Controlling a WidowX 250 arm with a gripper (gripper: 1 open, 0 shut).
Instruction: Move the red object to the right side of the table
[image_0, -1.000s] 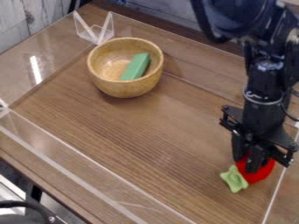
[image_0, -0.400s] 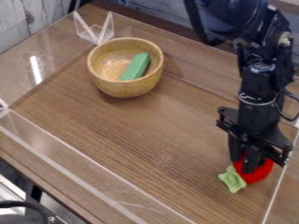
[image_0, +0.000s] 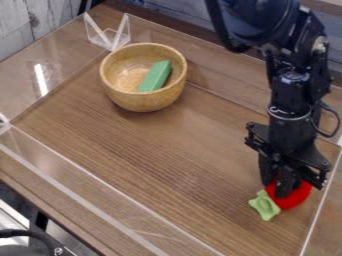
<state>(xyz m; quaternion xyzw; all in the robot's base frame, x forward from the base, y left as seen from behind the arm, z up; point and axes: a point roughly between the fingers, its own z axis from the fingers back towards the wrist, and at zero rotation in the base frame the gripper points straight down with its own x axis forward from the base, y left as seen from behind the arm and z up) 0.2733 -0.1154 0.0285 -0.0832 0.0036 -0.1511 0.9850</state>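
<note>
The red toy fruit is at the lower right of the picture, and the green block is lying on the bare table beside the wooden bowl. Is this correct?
Not quite: the green block lies inside the wooden bowl, as the camera view shows.

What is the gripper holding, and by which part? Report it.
The gripper appears to have the red toy fruit by its rounded red body, with the green leafy end sticking out free; the fingertips partly hide the contact.
</note>
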